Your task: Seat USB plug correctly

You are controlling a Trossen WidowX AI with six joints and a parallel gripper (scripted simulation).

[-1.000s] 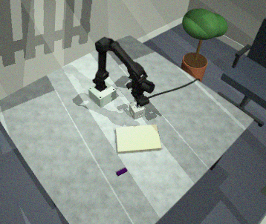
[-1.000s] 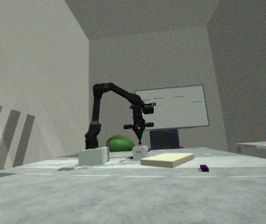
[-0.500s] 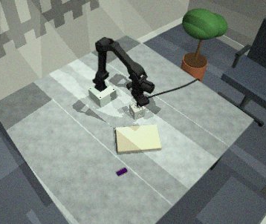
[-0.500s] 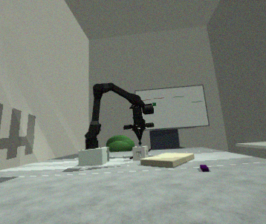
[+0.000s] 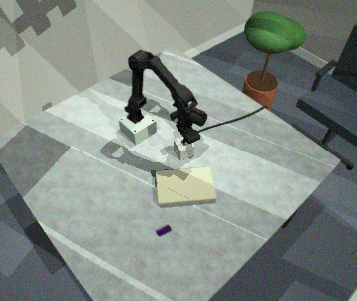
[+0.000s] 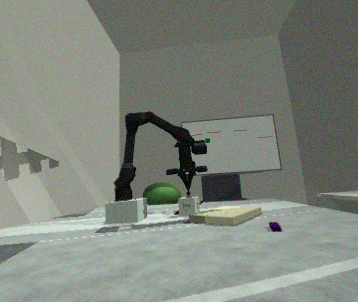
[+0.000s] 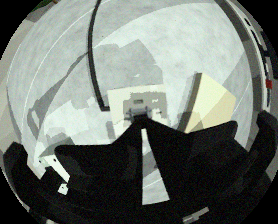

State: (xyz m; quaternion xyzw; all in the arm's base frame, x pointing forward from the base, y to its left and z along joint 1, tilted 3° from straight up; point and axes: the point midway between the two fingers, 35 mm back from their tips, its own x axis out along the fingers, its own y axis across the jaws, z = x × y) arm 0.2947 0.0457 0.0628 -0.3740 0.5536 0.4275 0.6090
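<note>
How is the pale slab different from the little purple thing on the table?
The slab is cream, broad and flat; the purple thing is dark violet and far smaller. The slab lies right next to the white cube under the claw; the purple thing lies apart, nearer the table edge. Both lie untouched.

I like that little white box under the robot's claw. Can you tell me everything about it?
The power cube is a small pale, blocky box sitting upright on the table, just behind the tan board. The gripper points straight down onto its top, shut on the USB plug, which is too small to see clearly. A black cable trails away nearby.
</note>
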